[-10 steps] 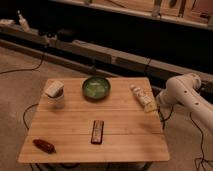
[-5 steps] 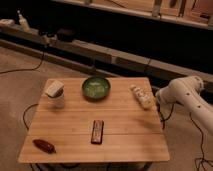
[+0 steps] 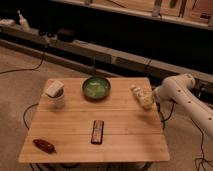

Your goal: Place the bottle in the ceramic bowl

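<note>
**Status at this moment**

1. The bottle (image 3: 141, 96) lies on its side close to the right edge of the desk (image 3: 127, 122), in the far half. One end points toward the far edge and the other toward the right edge. It is not in the ceramic bowl (image 3: 96, 87).
2. The ceramic bowl stands upright near the middle of the far edge, well apart from the bottle, with its mouth open upward to receive it.
3. The gripper (image 3: 154, 96) sits at the right edge of the desk, just beside the bottle's outer flank. The white arm (image 3: 176, 90) reaches in from beyond that edge, probably because the bottle lies on the side nearest it.
4. Gripper state: I cannot tell how far open it is, nor whether it has hold of the bottle or only stands against it.

**Other items on the desk**

- A clear jar topped by a white block (image 3: 55, 94), near the far-left corner.
- A dark flat bar (image 3: 97, 131), midway along the near half.
- A reddish-brown object (image 3: 44, 145), by the near-left corner.

**Assessment**

The step in hand appears to be the grasp; the carry is not yet done. The route toward the far edge looks unobstructed. A nudge could roll the bottle off the right edge
</note>
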Available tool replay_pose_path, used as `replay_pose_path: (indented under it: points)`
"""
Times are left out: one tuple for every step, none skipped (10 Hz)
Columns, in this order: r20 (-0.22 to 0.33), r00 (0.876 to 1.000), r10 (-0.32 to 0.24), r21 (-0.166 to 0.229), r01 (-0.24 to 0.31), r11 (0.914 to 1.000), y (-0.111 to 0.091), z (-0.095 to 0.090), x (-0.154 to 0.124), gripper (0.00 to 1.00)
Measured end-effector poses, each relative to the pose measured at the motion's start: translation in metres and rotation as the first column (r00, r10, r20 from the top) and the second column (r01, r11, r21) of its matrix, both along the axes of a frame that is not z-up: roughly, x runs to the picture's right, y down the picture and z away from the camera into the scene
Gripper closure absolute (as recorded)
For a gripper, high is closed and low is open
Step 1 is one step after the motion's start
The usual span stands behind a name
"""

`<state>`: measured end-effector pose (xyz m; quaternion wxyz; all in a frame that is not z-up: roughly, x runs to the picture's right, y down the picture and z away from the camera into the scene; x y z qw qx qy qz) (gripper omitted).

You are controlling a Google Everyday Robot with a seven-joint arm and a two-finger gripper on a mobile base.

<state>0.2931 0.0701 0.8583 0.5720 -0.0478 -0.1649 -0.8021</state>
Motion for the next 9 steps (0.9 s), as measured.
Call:
replay_pose_path:
  points:
    - [-0.001, 1.000, -0.017, 0.007, 0.017, 0.9998, -0.006, 0.015, -0.004, 0.20]
    - [0.004, 0.999, -0.032, 0.014, 0.032, 0.9994, -0.012, 0.027, -0.009, 0.20]
    - [0.021, 0.999, -0.047, 0.021, 0.047, 0.9987, -0.017, 0.039, -0.021, 0.20]
    - [0.043, 0.998, -0.053, 0.023, 0.052, 0.9984, -0.020, 0.049, -0.033, 0.20]
    - [0.056, 0.997, -0.056, 0.024, 0.055, 0.9982, -0.021, 0.056, -0.042, 0.20]
    - [0.061, 0.996, -0.064, 0.021, 0.063, 0.9978, -0.021, 0.063, -0.049, 0.20]
    - [0.055, 0.995, -0.077, 0.011, 0.077, 0.9970, -0.020, 0.070, -0.052, 0.20]
    - [0.029, 0.995, -0.097, -0.007, 0.097, 0.9952, -0.016, 0.076, -0.048, 0.20]
    - [-0.009, 0.993, -0.116, -0.035, 0.116, 0.9927, -0.010, 0.081, -0.041, 0.20]
